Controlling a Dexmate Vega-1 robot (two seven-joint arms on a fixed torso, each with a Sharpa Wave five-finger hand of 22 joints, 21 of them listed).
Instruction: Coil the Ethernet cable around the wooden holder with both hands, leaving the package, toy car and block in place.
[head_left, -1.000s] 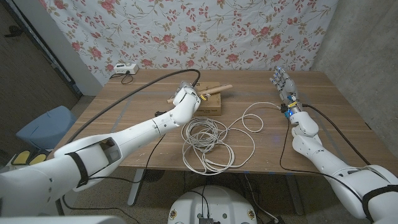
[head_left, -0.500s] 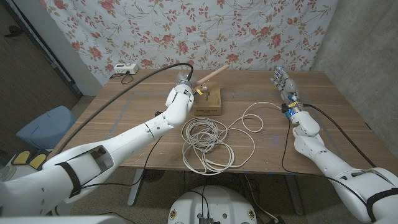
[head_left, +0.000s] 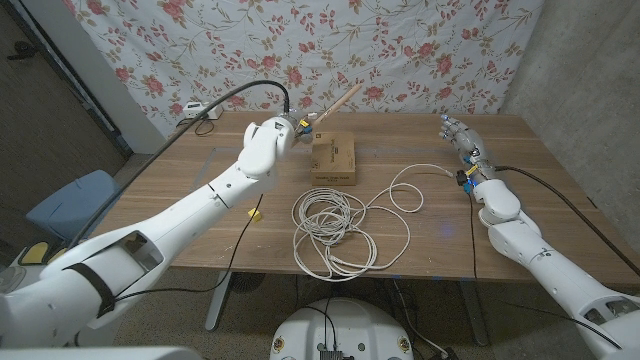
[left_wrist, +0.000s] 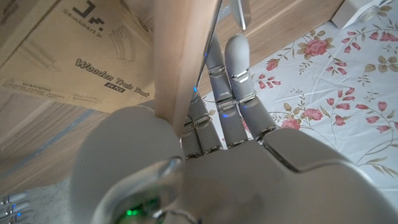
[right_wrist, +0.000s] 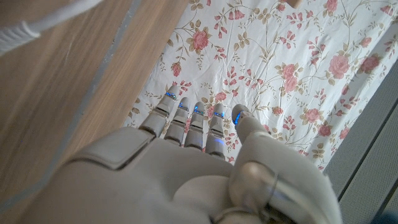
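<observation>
While left robot hand (head_left: 290, 127) grips wooden holder (head_left: 343, 101) aloft – Ethernet cable (head_left: 335, 228) lies below; right robot hand (head_left: 461, 138) open

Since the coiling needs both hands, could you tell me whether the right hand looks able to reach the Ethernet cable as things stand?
Probably yes: the right hand holds nothing, and bare table lies between it and the Ethernet cable's nearest loop, with nothing in the way.

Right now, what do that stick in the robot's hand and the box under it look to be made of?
The stick in the left hand looks like bare, pale wood: matte, with faint lengthwise grain in the left wrist view. The box looks like plain brown cardboard, matte, with black printing that includes the word "Wooden".
</observation>
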